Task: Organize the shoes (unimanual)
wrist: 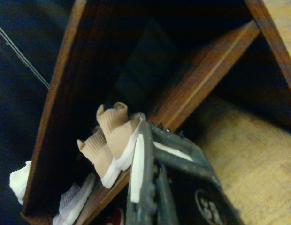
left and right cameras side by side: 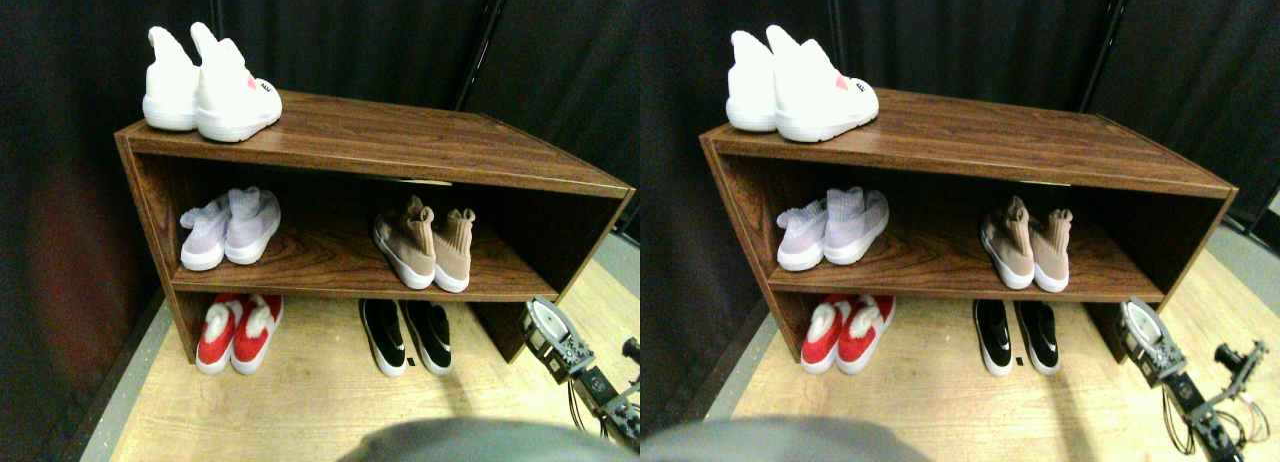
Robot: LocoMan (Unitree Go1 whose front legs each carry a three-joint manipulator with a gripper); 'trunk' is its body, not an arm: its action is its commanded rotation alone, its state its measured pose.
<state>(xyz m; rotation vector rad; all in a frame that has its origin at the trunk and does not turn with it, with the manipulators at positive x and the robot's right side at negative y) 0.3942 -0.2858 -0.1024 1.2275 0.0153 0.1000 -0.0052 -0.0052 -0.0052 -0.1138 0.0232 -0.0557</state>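
Note:
The shoes stand in pairs on and under a brown wooden rack (left and right cameras side by side: 400, 147). A tan knit pair (left and right cameras side by side: 425, 244) with white soles sits on the right of the middle shelf, heels toward me, one shoe angled away from the other. A black pair (left and right cameras side by side: 407, 334) with white soles rests on the floor below it. My right gripper (left and right cameras side by side: 548, 327) hovers low beside the rack's right front corner, apart from every shoe. In the wrist view the tan pair (wrist: 111, 140) lies just past the dark jaw frame (wrist: 150, 178), with nothing seen in the gripper.
A white pair (left and right cameras side by side: 210, 92) stands on the rack's top at the left. A pale lavender pair (left and right cameras side by side: 230, 227) sits on the left of the middle shelf, and a red pair (left and right cameras side by side: 238, 330) on the wooden floor (left and right cameras side by side: 320, 392) beneath. Dark curtains (left and right cameras side by side: 380, 32) hang behind.

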